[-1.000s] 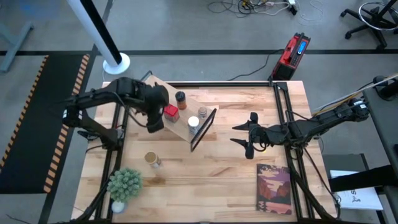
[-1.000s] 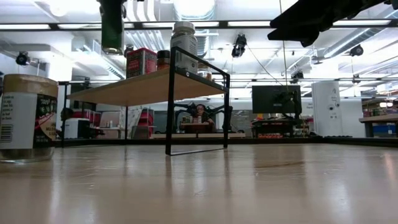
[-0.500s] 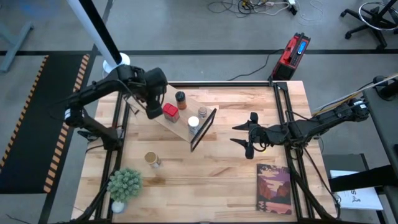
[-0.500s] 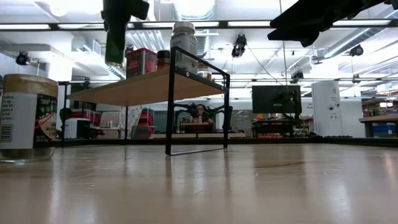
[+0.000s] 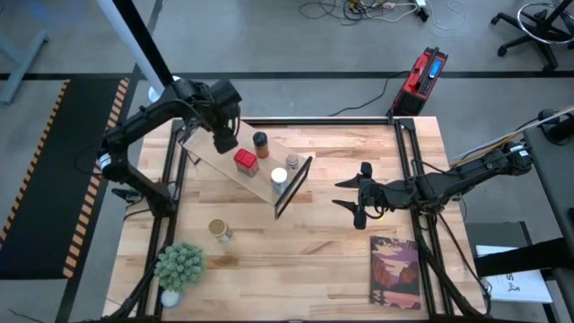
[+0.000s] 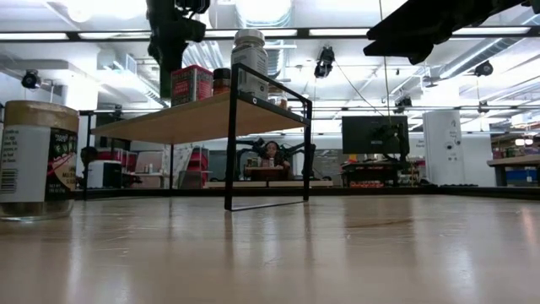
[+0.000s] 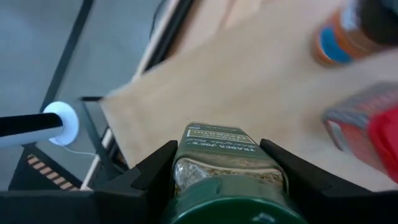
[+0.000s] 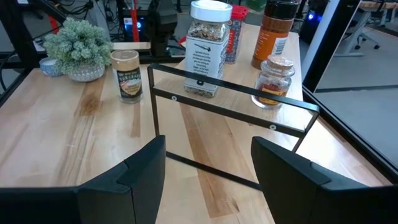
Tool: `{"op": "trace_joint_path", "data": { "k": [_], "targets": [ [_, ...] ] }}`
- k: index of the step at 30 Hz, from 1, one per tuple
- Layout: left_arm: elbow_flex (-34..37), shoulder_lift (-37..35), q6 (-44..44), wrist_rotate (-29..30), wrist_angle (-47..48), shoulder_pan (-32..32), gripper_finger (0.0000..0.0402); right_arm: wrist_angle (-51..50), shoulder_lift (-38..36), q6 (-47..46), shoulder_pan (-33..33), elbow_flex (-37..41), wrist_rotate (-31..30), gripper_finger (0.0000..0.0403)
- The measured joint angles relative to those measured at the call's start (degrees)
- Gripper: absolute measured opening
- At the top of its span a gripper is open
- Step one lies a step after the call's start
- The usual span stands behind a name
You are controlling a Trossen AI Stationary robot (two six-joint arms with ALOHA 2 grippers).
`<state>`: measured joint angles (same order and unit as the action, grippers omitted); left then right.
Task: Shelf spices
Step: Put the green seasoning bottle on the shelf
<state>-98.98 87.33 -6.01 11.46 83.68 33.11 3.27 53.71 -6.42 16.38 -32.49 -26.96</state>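
The pale wooden surface (image 5: 305,242) carries the diagonally set shelf (image 5: 235,172), a tan-topped jar (image 5: 219,230), a potted plant (image 5: 178,266) near the front left corner and a book (image 5: 395,272) at front right. On the shelf stand a red tin (image 5: 246,161), a dark-lidded brown jar (image 5: 261,143), a white-lidded jar (image 5: 279,178) and a small jar (image 5: 292,162).

Six spice jars (image 5: 291,162) — one shelf (image 5: 235,170) — one plant (image 5: 179,264).

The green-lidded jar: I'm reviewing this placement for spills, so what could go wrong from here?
The left gripper holds the green-lidded jar above the shelf, close to the red tin; lowering it could knock the tin. The plank looks level, but a jar released at a tilt might tip.
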Motion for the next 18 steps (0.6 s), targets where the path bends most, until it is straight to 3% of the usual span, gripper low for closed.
{"op": "trace_joint_path", "data": {
  "k": [10,18],
  "targets": [
    [0.13,1.42,1.50,-4.94,-6.62,11.12,0.0190,0.02,0.00,0.42,0.00,0.02,0.13,0.0213],
    [0.25,8.42,8.42,-5.01,-7.37,14.43,0.0190,0.44,0.00,0.63,0.00,0.04,0.13,0.0213]
  ]
}}
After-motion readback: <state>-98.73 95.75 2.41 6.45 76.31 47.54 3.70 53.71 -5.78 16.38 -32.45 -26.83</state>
